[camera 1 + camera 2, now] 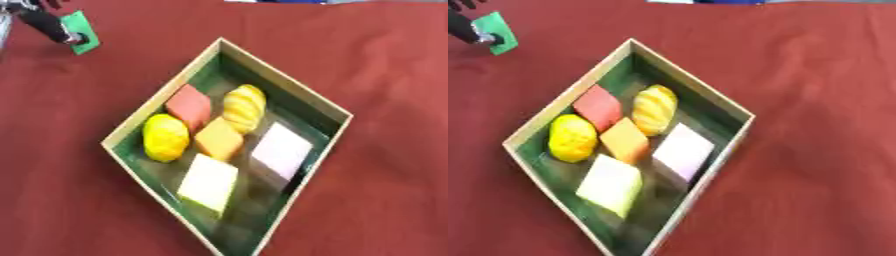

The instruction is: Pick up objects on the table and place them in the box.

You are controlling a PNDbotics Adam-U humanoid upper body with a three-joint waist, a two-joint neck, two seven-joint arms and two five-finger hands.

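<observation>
A wooden box [285, 78] with a green inside lies askew on the red cloth. It holds several objects: a red block [190, 105], a striped yellow piece [244, 107], a round yellow piece [165, 137], an orange block [219, 139], a pink block [281, 150] and a pale yellow block [208, 182]. At the far upper left, my left hand [48, 25] comes in from the corner. Its dark fingers are pinched on a flat green block [85, 30], well away from the box. The right hand shows in neither view.
Red cloth [376, 190] covers the table all round the box. Something dark and blue shows at the far top edge [728, 1].
</observation>
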